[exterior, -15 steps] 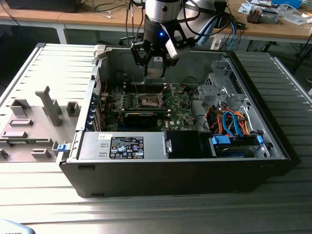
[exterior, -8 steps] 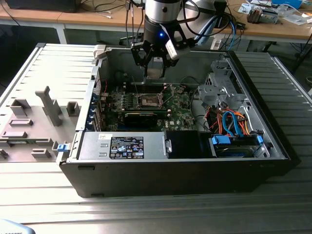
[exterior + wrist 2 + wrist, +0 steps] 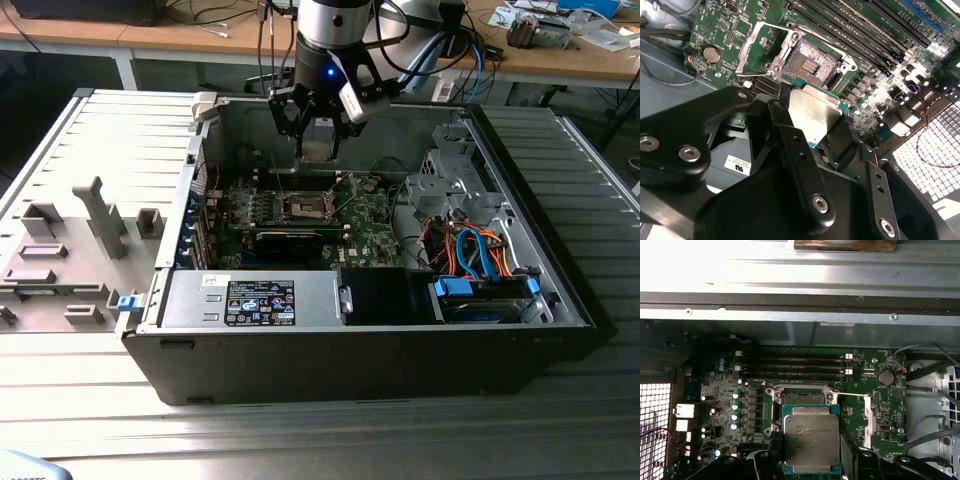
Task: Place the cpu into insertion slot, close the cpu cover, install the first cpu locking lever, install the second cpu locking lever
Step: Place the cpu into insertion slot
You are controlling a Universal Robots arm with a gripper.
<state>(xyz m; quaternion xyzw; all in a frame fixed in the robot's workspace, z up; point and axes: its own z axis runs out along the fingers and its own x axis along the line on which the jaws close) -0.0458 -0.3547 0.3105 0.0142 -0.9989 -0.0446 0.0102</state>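
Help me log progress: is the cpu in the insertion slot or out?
Out. The gripper holds the cpu clear of the insertion slot, which lies bare, the cpu cover swung open.

Arm wrist (image 3: 330, 20): silver-grey cylinder with a black lower band and one small blue light (image 3: 329, 71), lit. Claw (image 3: 320, 143): matte black, built of jointed flat links, with a white tag (image 3: 350, 102) on one side. In the second wrist view the links carry silver screw heads (image 3: 820, 204). Blue and black cables (image 3: 478, 62) beside the wrist appear to belong to the arm.
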